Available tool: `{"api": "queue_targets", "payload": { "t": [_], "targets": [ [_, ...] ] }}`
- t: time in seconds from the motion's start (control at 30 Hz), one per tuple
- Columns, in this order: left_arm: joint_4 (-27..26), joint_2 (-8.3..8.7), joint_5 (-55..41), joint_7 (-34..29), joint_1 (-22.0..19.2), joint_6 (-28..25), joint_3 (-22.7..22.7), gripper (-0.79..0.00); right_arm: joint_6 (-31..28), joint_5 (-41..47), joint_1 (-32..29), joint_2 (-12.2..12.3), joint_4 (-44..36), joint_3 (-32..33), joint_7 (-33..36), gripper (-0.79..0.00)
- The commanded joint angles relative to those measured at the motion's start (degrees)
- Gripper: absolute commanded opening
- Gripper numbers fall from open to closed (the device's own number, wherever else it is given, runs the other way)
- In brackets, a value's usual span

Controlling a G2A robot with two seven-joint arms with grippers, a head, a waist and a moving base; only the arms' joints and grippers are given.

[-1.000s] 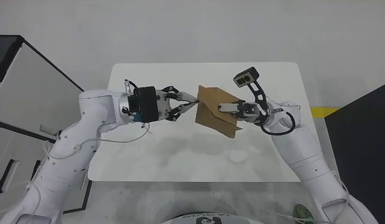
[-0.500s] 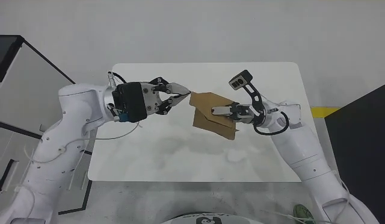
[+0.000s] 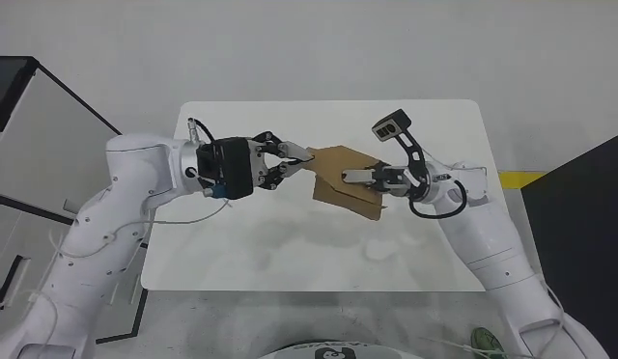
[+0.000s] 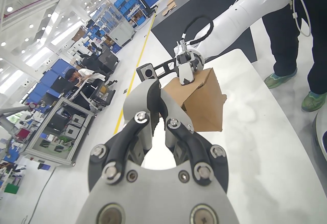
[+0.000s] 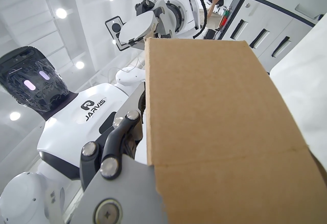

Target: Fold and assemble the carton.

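A brown cardboard carton (image 3: 338, 193), partly opened, hangs over the middle of the white table (image 3: 386, 253). My left gripper (image 3: 305, 156) is shut on the carton's left corner flap. In the left wrist view its fingertips (image 4: 163, 97) pinch the cardboard edge, and the carton (image 4: 204, 107) extends beyond them. My right gripper (image 3: 350, 177) is shut on the carton's top panel from the right, and it also appears across the carton (image 4: 186, 79) in the left wrist view. In the right wrist view a carton panel (image 5: 217, 112) hides one finger. The other finger (image 5: 120, 138) lies against its side.
A light grey cabinet (image 3: 19, 118) stands off the table's left side and a dark bench (image 3: 579, 195) off its right. The table's bare surface surrounds the carton on all sides.
The left gripper pulled the carton's corner left and away from me, then eased back slightly. The carton has gone from a steep fold to a wider, flatter shape. The right gripper kept its hold.
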Motion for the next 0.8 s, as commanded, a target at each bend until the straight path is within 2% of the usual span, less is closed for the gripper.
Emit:
{"api": "queue_targets", "payload": {
  "t": [0.0,0.33,0.77],
  "targets": [
    [0.11,0.02,-0.23,-0.07,0.05,-0.17,0.09,-0.785,-0.82,0.32,-0.08,0.01,-0.27,0.25,0.22,-0.785],
    [0.62,-0.1,-1.62,0.84,0.43,-0.39,1.43,-0.785,-3.38,2.97,-0.27,-0.11,-0.67,0.7,1.66,-0.785],
    [0.31,-0.66,-2.79,2.86,0.37,-0.58,5.5,-0.785,-3.11,6.25,-0.68,-0.3,-1.52,0.89,2.76,-0.785]
  ]
}}
